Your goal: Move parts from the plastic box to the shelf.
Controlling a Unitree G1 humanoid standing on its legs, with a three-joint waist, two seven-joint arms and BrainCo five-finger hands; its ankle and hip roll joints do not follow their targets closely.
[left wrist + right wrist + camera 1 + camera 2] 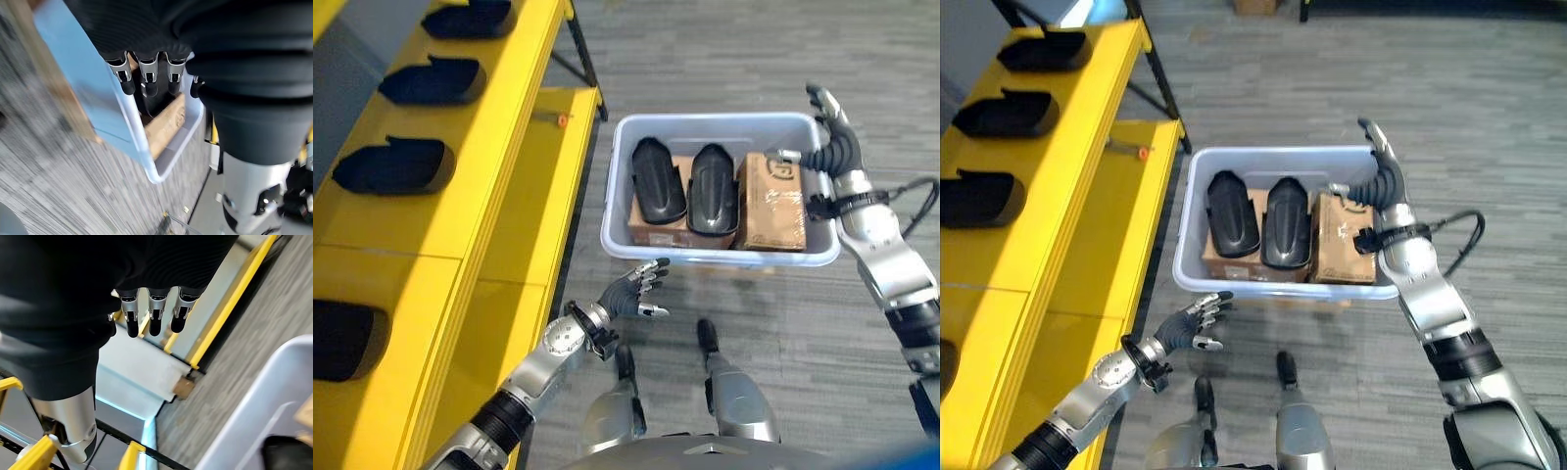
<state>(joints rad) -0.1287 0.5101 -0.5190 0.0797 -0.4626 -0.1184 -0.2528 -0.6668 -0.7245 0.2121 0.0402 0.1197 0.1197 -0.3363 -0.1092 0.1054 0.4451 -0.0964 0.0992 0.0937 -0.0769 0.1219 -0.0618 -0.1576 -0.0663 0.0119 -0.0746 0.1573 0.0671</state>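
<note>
Both robot hands are released: left robot hand (pixel 631 292) below the plastic box (pixel 720 126), right robot hand (pixel 837 137) above its rim. Two black parts (pixel 659 180) lie inside on cardboard cartons (pixel 771 201). Four more sit on the yellow shelf (pixel 499 147).

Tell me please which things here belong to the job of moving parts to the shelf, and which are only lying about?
Belong to the job:
- plastic box
- two black parts inside it, lying on cardboard boxes
- yellow shelf, with black parts already placed
- left hand, open, near the box's front
- right hand, open, at the box's far right corner

Lying about:
- small orange-tipped item on the shelf
</note>
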